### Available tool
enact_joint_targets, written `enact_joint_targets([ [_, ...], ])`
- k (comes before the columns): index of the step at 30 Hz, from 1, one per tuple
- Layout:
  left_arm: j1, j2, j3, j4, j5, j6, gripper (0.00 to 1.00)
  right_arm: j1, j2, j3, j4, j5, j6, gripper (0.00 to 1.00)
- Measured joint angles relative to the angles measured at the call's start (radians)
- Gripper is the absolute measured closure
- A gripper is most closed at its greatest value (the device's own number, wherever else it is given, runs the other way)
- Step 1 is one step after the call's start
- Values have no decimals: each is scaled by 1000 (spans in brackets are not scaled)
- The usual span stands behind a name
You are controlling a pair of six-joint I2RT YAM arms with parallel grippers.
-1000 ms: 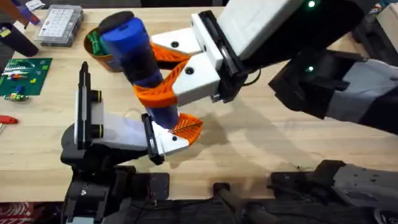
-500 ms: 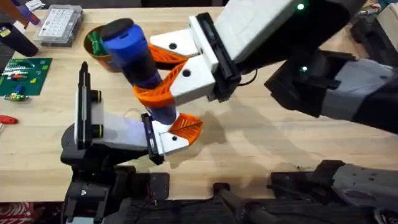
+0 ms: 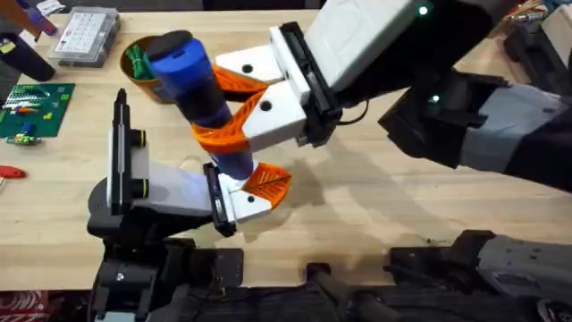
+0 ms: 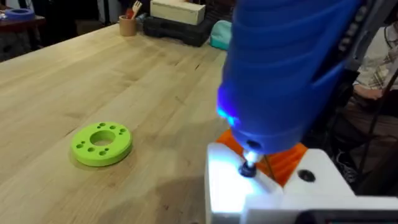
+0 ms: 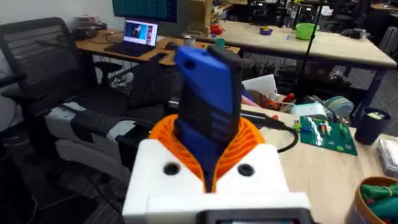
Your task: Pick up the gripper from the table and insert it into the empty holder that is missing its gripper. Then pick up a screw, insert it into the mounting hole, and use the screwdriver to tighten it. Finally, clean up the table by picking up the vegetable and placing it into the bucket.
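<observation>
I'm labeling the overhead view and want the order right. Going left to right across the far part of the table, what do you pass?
Green studded board → clear compartment box → bucket with the vegetable inside → screwdriver, shut in the right tool.

Blue screwdriver [image 3: 198, 89] with black cap, orange ribbed finger pads [image 3: 223, 134], bright green vegetable [image 3: 136, 61], tan-rimmed bucket [image 3: 134, 82], pale wood table [image 3: 375, 197].
</observation>
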Motion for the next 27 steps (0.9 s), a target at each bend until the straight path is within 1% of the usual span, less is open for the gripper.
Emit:
enact_joint_targets([
  [18,0,0,0,0,0,0,988,0,0,3,-11,4,-1,956],
  [27,0,0,0,0,0,-4,988,0,0,23,-90,18,-28,956],
])
